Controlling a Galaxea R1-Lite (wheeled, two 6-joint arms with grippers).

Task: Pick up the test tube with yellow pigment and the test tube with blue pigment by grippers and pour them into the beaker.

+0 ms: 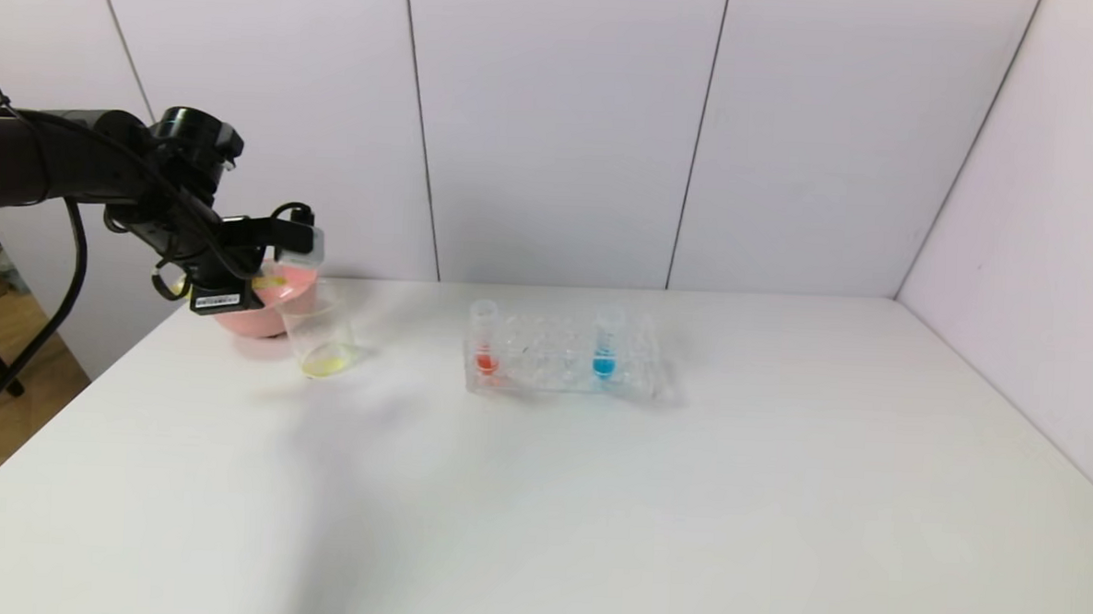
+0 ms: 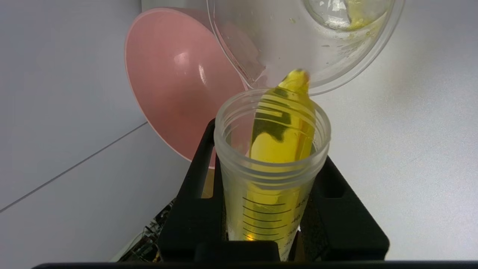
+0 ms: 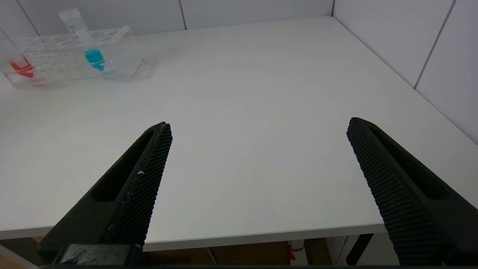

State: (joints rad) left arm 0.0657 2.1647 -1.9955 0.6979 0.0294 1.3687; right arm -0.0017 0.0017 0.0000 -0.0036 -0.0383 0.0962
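My left gripper (image 1: 277, 240) is shut on the test tube with yellow pigment (image 1: 304, 252) and holds it tilted, mouth over the rim of the beaker (image 1: 319, 329). In the left wrist view the tube (image 2: 272, 209) sits between the black jaws of that gripper (image 2: 269, 149). Yellow liquid runs along its inside to the mouth, next to the beaker (image 2: 269, 41). A little yellow liquid lies in the beaker's bottom. The test tube with blue pigment (image 1: 607, 342) stands in the clear rack (image 1: 562, 368); it also shows in the right wrist view (image 3: 87, 45). My right gripper (image 3: 257, 127) is open and empty at the table's front edge.
A pink bowl (image 1: 256, 313) stands just behind the beaker at the table's far left; it also shows in the left wrist view (image 2: 179, 93). A red-liquid tube (image 1: 485, 337) stands at the rack's left end. White walls close the back and right.
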